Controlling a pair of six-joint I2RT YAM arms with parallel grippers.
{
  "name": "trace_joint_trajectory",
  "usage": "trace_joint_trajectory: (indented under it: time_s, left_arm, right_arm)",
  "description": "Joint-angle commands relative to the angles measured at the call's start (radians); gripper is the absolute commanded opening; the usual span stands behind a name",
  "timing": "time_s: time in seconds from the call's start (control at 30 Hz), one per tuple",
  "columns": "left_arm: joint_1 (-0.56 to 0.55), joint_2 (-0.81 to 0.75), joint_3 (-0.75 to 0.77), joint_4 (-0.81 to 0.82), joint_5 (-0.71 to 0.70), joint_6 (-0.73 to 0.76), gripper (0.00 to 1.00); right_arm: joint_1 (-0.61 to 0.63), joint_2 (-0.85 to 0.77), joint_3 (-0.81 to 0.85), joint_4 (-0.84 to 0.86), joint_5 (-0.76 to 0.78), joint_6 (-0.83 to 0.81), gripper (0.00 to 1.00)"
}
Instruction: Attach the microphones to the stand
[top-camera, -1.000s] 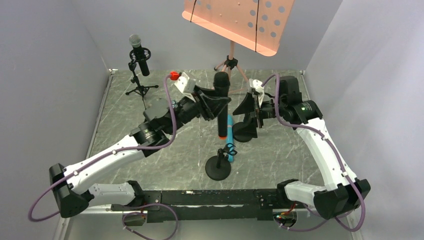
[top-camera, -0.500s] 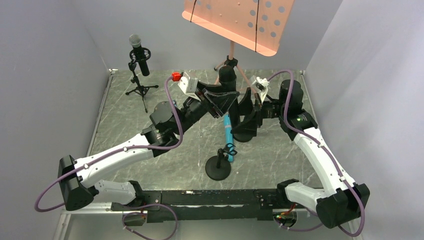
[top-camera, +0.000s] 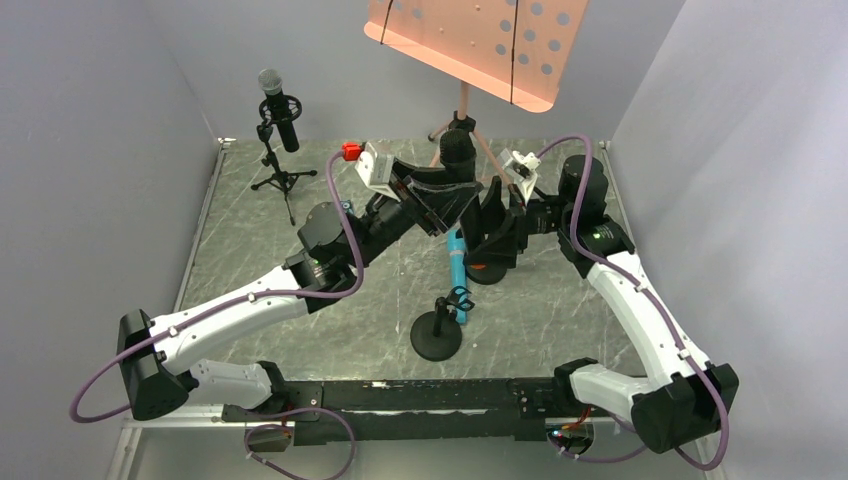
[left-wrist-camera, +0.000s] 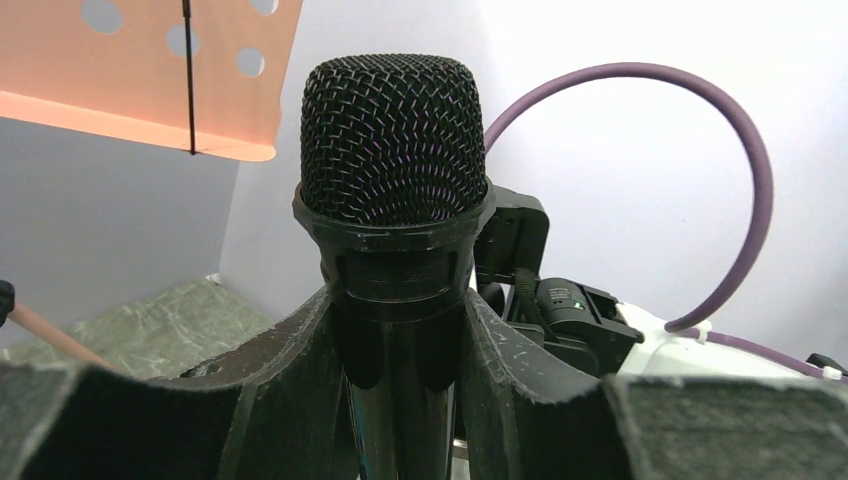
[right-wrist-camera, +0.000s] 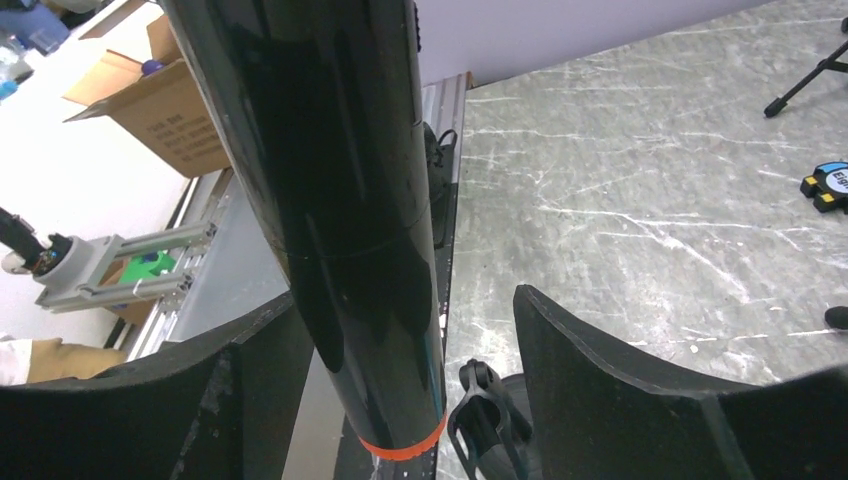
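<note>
Our left tool (left-wrist-camera: 398, 360) gripped the black mic (left-wrist-camera: 392, 140) just below its head. Our right tool (right-wrist-camera: 405, 310) stood open around its lower body.

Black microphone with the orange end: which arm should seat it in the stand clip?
Right. The left gripper is shut on the black microphone under its mesh head, holding it upright. The right gripper is closing on its lower body, one finger clear of it, above the clip.

The grey-green marbled desk (top-camera: 540, 320) carries a turquoise stick microphone (top-camera: 457, 262) lying at centre, with a black round-base stand (top-camera: 437, 338) just below it.
</note>
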Motion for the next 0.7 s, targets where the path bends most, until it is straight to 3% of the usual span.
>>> trace_joint_trajectory:
  time_s: [0.0, 0.1, 0.2, 0.3, 0.4, 0.53, 0.6, 0.67]
  left_arm:
    - [-0.006, -0.003, 0.056, 0.104, 0.048, -0.03, 0.0]
    - [-0.005, 0.001, 0.06, 0.103, 0.058, -0.033, 0.0]
    - [-0.004, 0.001, 0.058, 0.105, 0.065, -0.039, 0.0]
    - [-0.004, 0.005, 0.058, 0.104, 0.077, -0.046, 0.0]
    - [-0.003, 0.005, 0.055, 0.106, 0.074, -0.045, 0.0]
    - [0.003, 0.006, 0.048, 0.106, 0.075, -0.047, 0.0]
    - [0.008, 0.003, 0.044, 0.096, 0.087, -0.057, 0.08]
    - [0.013, -0.009, 0.034, 0.08, 0.103, -0.064, 0.33]
  right_arm:
    - [0.001, 0.007, 0.07, -0.04, -0.047, -0.047, 0.75]
    - [0.001, 0.022, 0.095, -0.097, -0.051, -0.099, 0.73]
    - [0.003, 0.029, 0.103, -0.119, -0.061, -0.122, 0.65]
    - [0.003, 0.036, 0.108, -0.127, -0.086, -0.131, 0.45]
    - [0.003, 0.042, 0.122, -0.172, -0.095, -0.168, 0.18]
    - [0.0, 0.016, 0.121, -0.196, -0.087, -0.206, 0.04]
    - [-0.021, -0.005, 0.123, -0.237, -0.064, -0.262, 0.01]
    - [-0.059, -0.032, 0.116, -0.275, -0.05, -0.307, 0.0]
